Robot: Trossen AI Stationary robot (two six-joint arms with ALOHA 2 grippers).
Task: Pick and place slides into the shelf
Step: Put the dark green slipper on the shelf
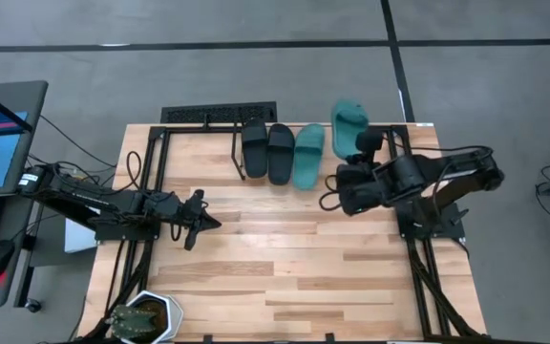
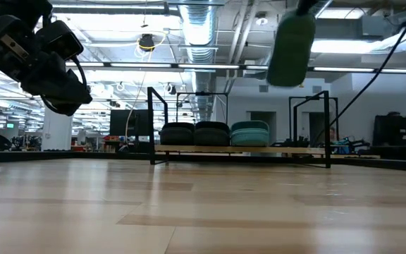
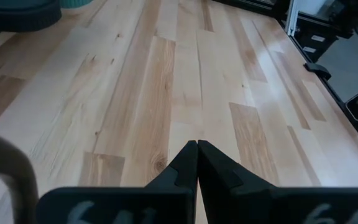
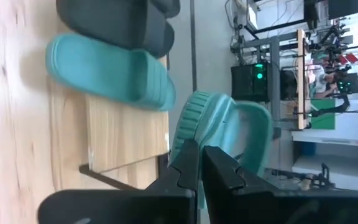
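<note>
i have the right gripper (image 4: 197, 155) with fingers clamped on the last teal slide (image 1: 349, 124), held above the shelf (image 1: 240, 158)'s empty right slot, long axis near-to-far

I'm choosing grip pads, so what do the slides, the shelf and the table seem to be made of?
Teal slide: looks like soft moulded foam or rubber, matte, with a ribbed edge.
Black slides: likely the same, matte, no shine.
Shelf: light wood board on thin black rods, probably painted metal.
Table: light wood planks with visible grain and a smooth, slightly glossy finish.
</note>
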